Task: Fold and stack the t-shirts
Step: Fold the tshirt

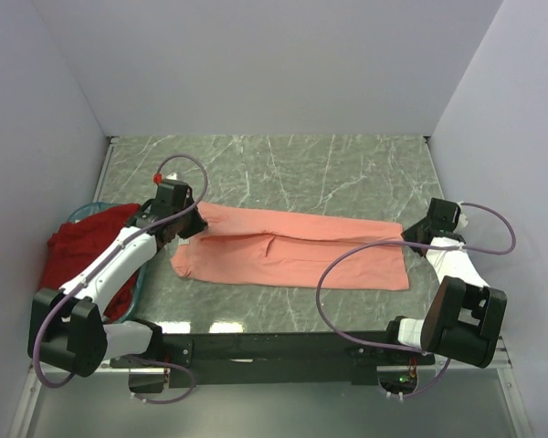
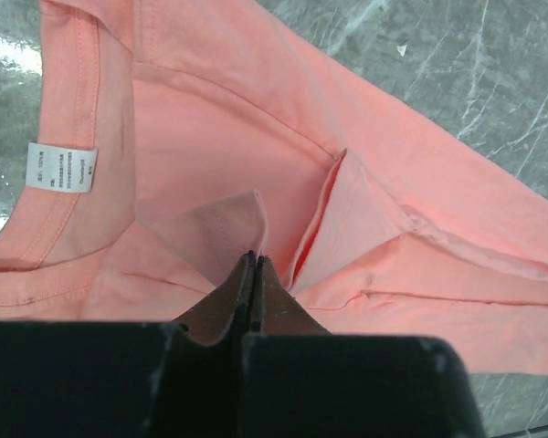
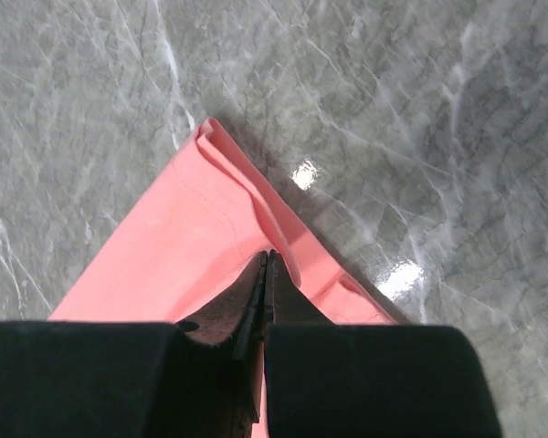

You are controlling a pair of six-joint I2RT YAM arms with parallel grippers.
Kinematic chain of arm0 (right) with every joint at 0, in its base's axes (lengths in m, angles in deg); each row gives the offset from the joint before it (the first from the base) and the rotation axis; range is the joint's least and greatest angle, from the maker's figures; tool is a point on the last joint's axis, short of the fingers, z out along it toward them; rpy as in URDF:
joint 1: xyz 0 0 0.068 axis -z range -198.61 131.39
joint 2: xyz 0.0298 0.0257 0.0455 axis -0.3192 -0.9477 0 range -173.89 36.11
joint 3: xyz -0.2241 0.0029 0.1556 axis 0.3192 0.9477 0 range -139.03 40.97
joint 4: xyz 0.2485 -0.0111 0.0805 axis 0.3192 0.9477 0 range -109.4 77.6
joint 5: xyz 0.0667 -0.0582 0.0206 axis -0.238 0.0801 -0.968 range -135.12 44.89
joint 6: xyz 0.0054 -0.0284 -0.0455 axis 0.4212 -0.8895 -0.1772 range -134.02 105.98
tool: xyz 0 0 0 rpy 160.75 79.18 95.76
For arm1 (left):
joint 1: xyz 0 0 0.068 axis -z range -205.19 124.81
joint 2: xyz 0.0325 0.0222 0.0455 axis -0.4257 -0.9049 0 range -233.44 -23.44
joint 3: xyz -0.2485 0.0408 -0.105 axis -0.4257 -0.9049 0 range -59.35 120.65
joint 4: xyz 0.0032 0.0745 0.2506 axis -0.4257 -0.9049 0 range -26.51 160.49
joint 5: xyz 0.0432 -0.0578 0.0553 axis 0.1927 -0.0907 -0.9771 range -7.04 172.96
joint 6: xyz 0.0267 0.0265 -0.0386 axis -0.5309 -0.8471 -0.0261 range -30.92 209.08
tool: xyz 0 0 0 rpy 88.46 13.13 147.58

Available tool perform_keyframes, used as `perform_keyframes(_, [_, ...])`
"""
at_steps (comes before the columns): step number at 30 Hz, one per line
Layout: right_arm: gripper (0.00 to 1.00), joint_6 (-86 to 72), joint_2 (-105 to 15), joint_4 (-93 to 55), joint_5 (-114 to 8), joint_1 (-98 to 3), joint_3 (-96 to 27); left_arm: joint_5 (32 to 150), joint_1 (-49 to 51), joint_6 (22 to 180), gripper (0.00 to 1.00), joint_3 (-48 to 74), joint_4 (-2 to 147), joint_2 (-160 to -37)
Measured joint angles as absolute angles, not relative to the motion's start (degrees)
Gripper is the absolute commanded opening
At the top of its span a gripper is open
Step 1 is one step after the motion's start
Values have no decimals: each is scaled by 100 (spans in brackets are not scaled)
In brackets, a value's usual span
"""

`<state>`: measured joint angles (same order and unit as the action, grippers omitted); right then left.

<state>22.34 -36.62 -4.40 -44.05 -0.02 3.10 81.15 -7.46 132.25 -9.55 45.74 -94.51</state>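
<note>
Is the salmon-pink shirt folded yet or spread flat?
Partly folded: the salmon-pink shirt lies as a narrow strip, doubled layers showing at both ends, not folded end to end. The left gripper and right gripper pinch its ends.

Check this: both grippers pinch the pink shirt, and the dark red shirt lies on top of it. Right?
No. The top view shows the dark red shirt in the teal basket; the left gripper and right gripper do pinch the pink shirt.
</note>
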Motion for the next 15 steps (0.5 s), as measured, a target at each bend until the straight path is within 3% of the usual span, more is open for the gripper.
perform_keyframes(10, [2, 2249, -3597, -534, -4563, 126, 537, 8177, -776, 13232, 0, -1149, 4648, -9392])
perform_keyframes(13, [16, 2265, -3597, -543, -4661, 196, 537, 8277, -780, 13256, 0, -1313, 4727, -9326])
perform_keyframes(14, [30, 2260, -3597, -545, -4683, 212, 537, 8321, -783, 13280, 0, -1377, 4751, -9307])
perform_keyframes(15, [36, 2278, -3597, -543, -4703, 225, 537, 8351, -787, 13289, 0, -1418, 4760, -9300])
